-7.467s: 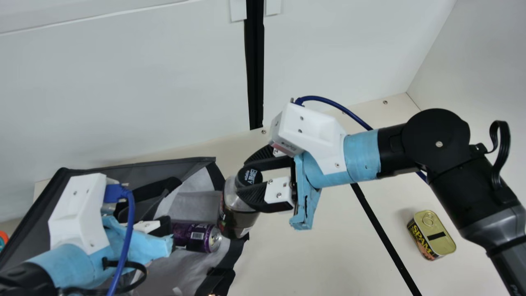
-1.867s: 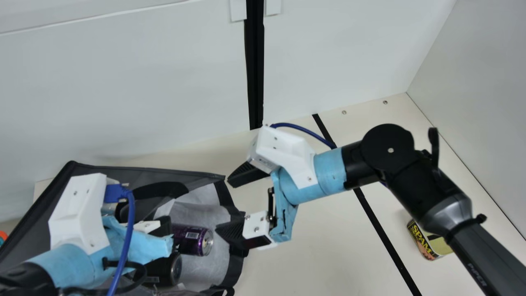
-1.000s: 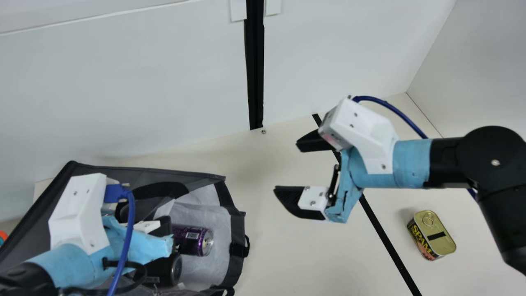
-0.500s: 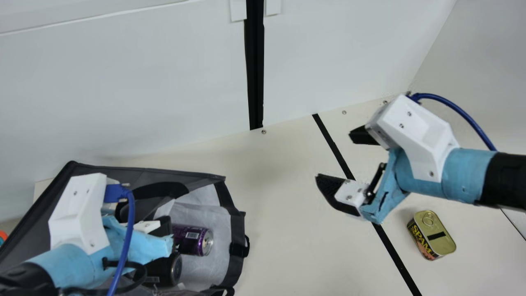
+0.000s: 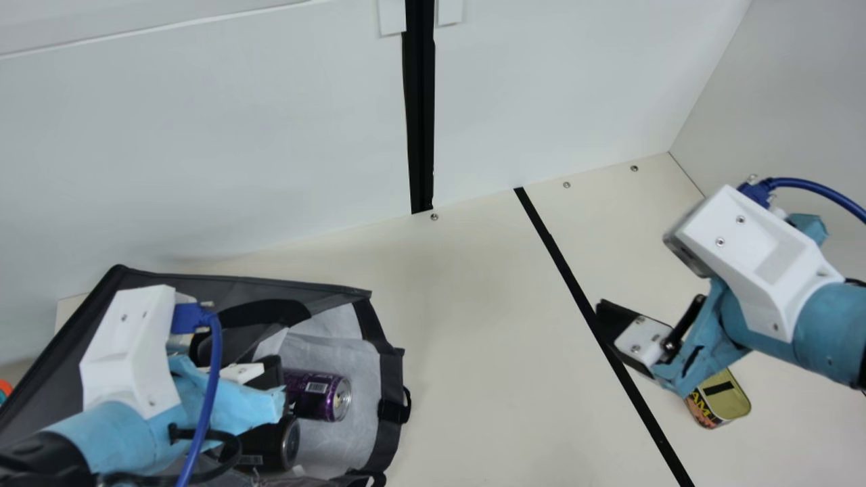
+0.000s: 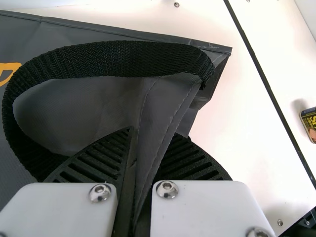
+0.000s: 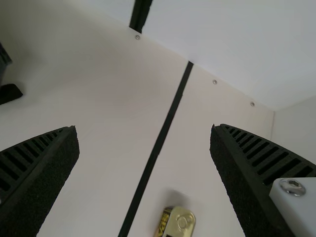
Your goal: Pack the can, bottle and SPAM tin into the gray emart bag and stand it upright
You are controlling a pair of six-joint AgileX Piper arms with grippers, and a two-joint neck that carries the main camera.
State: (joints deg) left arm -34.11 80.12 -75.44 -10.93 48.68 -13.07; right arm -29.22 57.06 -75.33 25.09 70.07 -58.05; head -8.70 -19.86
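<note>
The gray bag (image 5: pixel 318 289) lies on its side at the lower left of the main view, its open mouth facing the middle of the tabletop (image 5: pixel 487 352). The left gripper (image 5: pixel 269 373) is at the bag; in the left wrist view its fingers are clenched on a fold of gray fabric beside the black strap handle (image 6: pixel 128 59). Inside the mouth lies the purple can (image 5: pixel 314 396) on its side, and just below it in the frame lies a dark cylinder (image 5: pixel 270 445), probably the bottle, though the arm partly covers it. The right gripper (image 5: pixel 626 331) hangs at the right of the frame, its fingers spread wide with nothing between them. The SPAM tin (image 5: pixel 727 404) rests on the tabletop at lower right, partly hidden behind that gripper, beyond the black strip (image 5: pixel 575 291).
</note>
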